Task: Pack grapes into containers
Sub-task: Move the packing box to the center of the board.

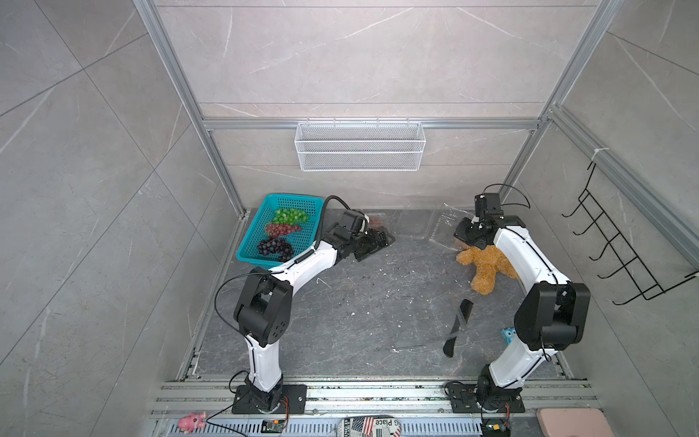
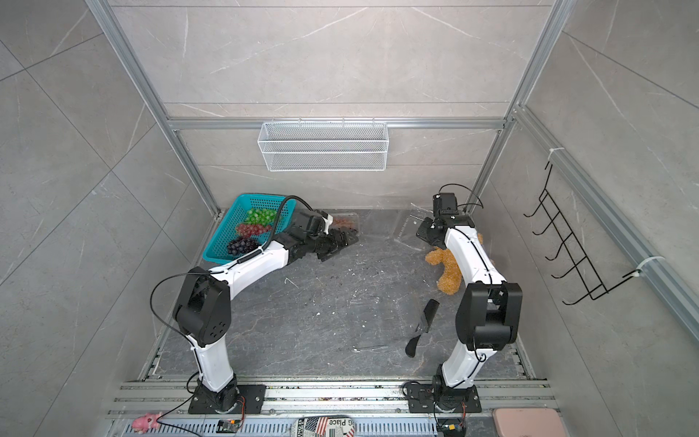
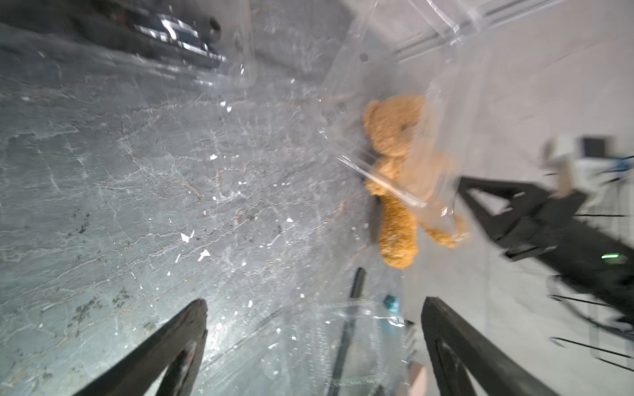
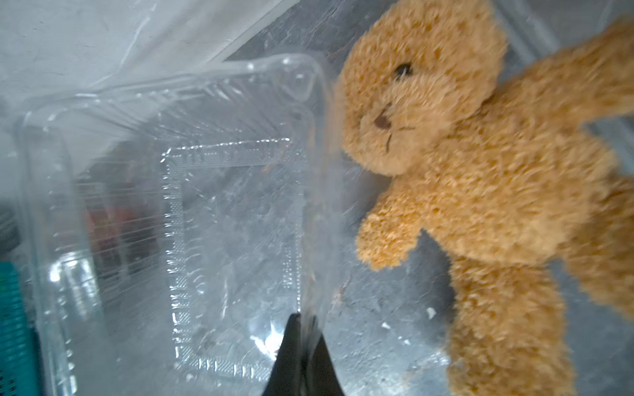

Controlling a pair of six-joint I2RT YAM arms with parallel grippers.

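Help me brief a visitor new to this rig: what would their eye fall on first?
The teal basket at the far left, holding green, red and dark grapes, stands out most. Next comes the tan teddy bear lying at the far right. The right gripper is shut on the rim of a clear container next to the bear.

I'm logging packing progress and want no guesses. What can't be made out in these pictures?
- Container with red grapes: in both top views the left arm covers part of it; grape count unclear.
- Teddy bear: right arm covers part in top views.
- Blue item: mostly behind the right arm; unidentifiable.
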